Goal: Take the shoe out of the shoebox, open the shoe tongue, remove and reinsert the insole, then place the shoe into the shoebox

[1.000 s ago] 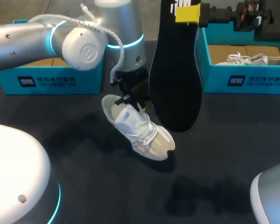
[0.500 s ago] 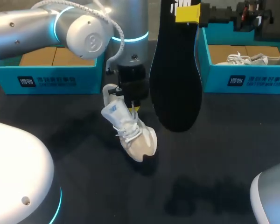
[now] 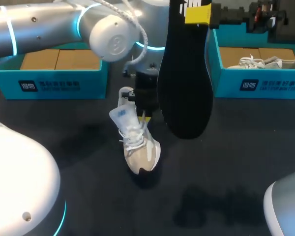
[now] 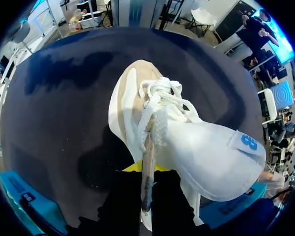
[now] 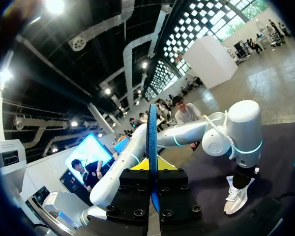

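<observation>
Halfway: insole out, not yet back in.
I am holding the sneaker [image 3: 137, 142] toe-down on the table [image 3: 226, 162], my left gripper [image 3: 143, 116] clamping its collar. My right gripper [image 3: 199, 14] is pinching the black insole [image 3: 185, 83] aloft beside it. Reinserting and returning it to the blue shoebox [image 3: 64, 86] are, I judge, outstanding.

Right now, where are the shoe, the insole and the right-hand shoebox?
shoe [image 3: 141, 151]: head view, beige toe.
insole [image 3: 184, 86]: head view, middle of black face.
right-hand shoebox [image 3: 273, 84]: head view, front wall.
</observation>
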Available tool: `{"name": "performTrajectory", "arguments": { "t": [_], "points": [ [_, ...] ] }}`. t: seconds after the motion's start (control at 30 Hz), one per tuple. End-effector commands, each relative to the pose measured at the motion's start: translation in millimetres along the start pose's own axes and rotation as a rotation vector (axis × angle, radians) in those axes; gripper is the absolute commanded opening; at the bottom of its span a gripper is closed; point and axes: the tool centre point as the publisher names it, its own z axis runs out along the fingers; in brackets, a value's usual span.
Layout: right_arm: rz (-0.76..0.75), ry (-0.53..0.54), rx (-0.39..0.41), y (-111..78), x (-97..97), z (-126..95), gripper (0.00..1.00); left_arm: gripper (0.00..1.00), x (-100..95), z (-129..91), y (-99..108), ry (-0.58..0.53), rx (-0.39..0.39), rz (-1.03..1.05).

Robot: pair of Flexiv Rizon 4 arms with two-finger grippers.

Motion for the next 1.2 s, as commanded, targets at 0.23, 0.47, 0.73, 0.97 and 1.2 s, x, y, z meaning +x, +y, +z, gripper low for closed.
{"name": "performTrajectory", "arguments": {
  "t": [0.23,0.47,0.73,0.97,1.2],
  "points": [
    [0.001,-0.003,-0.015,-7.2,5.3,4.4,0.00,0.00,-12.5,7.3,-20.4,0.008,-0.018,0.022],
    [0.001,-0.003,-0.015,-7.2,5.3,4.4,0.00,0.00,-15.8,17.5,-37.6,0.038,-0.017,0.053],
    [0.001,-0.003,-0.015,-7.2,5.3,4.4,0.00,0.00,-21.5,24.3,-51.2,0.051,-0.025,0.066],
    [0.001,-0.003,-0.015,-7.2,5.3,4.4,0.00,0.00,-24.1,30.5,-62.9,0.062,-0.025,0.084],
    [0.001,-0.003,-0.015,-7.2,5.3,4.4,0.00,0.00,-26.9,41.5,-66.9,0.068,-0.016,0.096]
  ]
}}
